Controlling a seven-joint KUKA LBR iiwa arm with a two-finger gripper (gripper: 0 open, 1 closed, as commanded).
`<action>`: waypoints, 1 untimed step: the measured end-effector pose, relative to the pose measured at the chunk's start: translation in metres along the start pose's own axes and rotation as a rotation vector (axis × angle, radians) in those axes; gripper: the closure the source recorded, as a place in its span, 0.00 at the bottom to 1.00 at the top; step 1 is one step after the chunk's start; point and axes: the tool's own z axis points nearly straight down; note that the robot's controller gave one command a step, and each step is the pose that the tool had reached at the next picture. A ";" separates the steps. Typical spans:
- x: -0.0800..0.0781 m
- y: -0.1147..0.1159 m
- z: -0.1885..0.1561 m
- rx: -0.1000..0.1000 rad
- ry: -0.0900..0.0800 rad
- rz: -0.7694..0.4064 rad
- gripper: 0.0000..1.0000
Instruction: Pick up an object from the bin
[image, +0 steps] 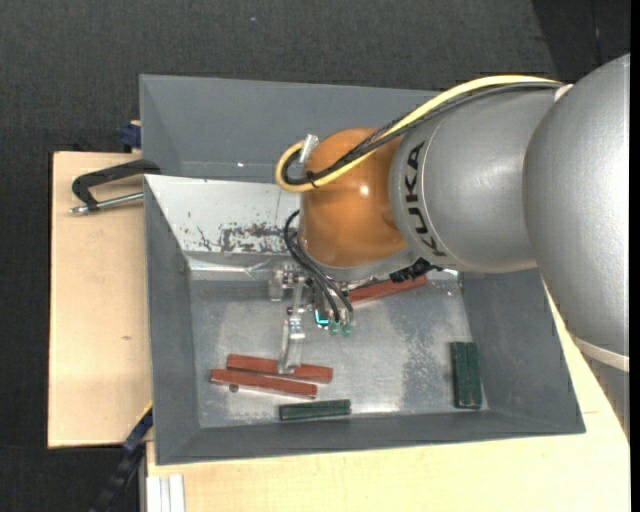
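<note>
Nearest the lens is the arm, a broad grey body reaching in from the right, with a yellow cable looping over its orange cover. Below the cover the gripper hangs over the middle of the grey metal bin. Whether it is spread or pressed together I cannot tell, since the cover hides much of it, and nothing can be seen pinched in it.

Its lowest metal part ends just beside the upper red-brown bar, perhaps touching it. That bar lies flat on the floor towards the front left, with the lower red-brown bar close alongside it and roughly parallel. A dark green bar lies near them against the front wall. A dark green block lies well apart at the front right. A third red-brown bar lies partly under the arm, behind the gripper.
</note>
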 end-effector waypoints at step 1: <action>-0.002 -0.001 -0.004 -0.001 -0.008 0.002 0.00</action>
